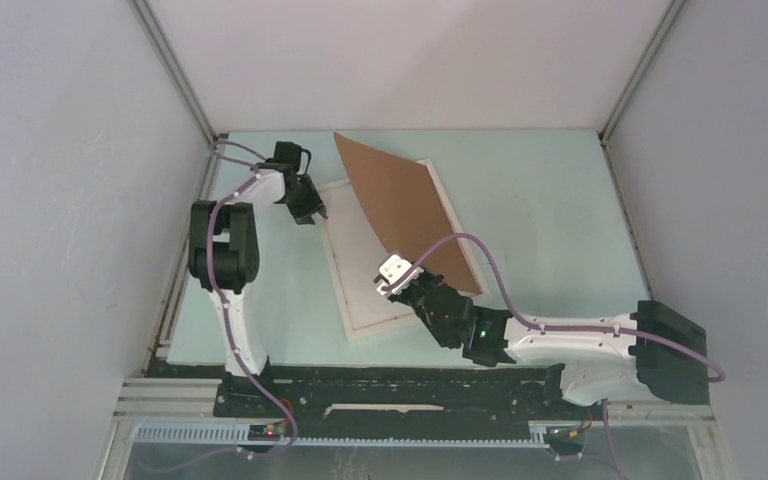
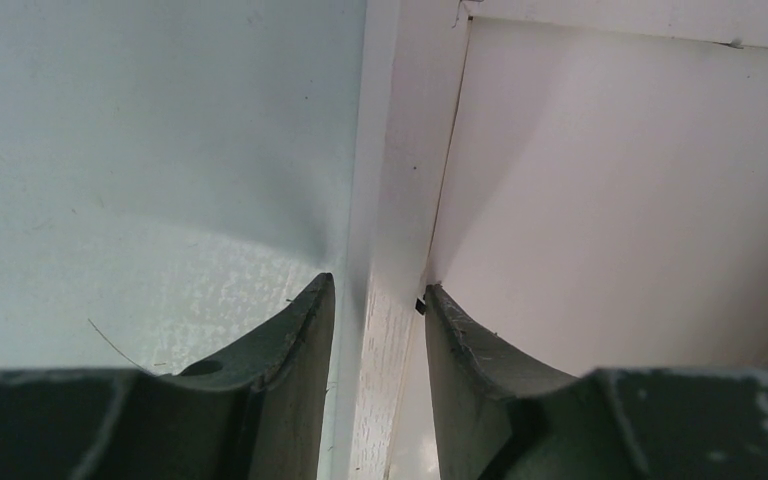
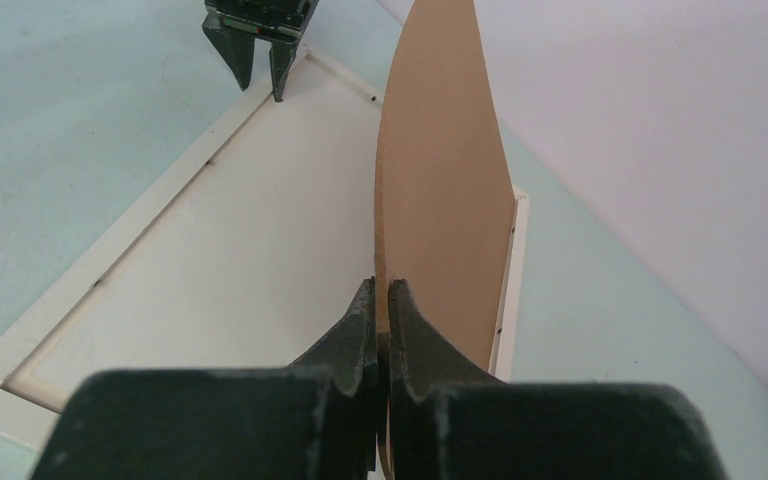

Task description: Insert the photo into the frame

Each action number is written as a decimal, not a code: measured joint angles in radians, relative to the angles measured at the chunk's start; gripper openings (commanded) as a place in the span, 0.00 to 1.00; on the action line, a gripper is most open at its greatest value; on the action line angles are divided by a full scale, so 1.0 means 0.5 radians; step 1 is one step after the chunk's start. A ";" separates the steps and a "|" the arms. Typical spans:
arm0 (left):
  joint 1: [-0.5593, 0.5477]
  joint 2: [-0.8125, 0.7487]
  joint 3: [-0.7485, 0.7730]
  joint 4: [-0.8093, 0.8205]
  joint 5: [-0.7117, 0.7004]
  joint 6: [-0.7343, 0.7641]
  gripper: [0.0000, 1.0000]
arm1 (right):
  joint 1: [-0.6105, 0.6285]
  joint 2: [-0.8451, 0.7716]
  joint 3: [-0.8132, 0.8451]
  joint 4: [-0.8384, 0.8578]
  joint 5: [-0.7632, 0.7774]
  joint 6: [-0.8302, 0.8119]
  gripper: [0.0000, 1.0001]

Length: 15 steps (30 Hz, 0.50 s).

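Observation:
The thin white frame (image 1: 336, 272) lies flat on the pale green table. My left gripper (image 1: 318, 213) is at its far left corner, its jaws closed from both sides on the left rail (image 2: 400, 150). My right gripper (image 3: 381, 290) is shut on the near edge of the brown backing board (image 3: 445, 180), which stands lifted and tilted over the frame's right half. A plain white surface (image 3: 260, 250) fills the frame's recess. I cannot tell whether it is the photo's back. No printed picture shows.
The table (image 1: 550, 210) is enclosed by white walls at the back and both sides. The frame's right rail (image 3: 512, 260) shows past the raised board. The left arm's elbow (image 1: 222, 245) stands near the left wall.

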 measured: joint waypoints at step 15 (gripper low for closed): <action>-0.014 -0.105 -0.095 0.037 -0.207 0.053 0.59 | 0.000 0.000 0.000 -0.007 -0.005 0.014 0.00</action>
